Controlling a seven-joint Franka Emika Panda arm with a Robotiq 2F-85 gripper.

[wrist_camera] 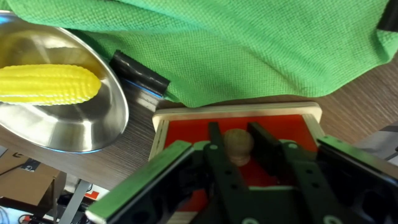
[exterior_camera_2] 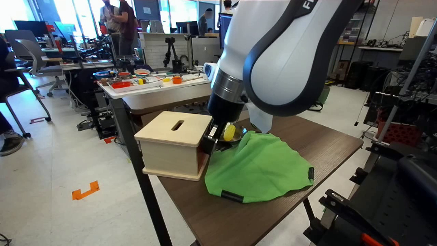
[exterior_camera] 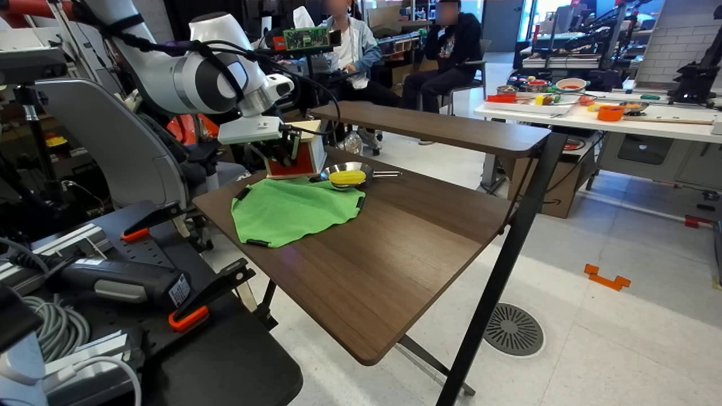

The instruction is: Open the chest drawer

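Black two-finger gripper [wrist_camera: 235, 128] at about knob width, pinching the round wooden knob [wrist_camera: 238, 144] on the flat red drawer front [wrist_camera: 189, 128]. Its pale-wood boxy chest [exterior_camera_2: 170, 158] stands upright on the dark brown wood-grain tabletop [exterior_camera: 395, 265], just beside the rumpled green cloth [exterior_camera: 293, 208].

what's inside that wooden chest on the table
The chest shows its red drawer front with a round knob, partly covered by the gripper; anything inside, behind that front, is hidden.
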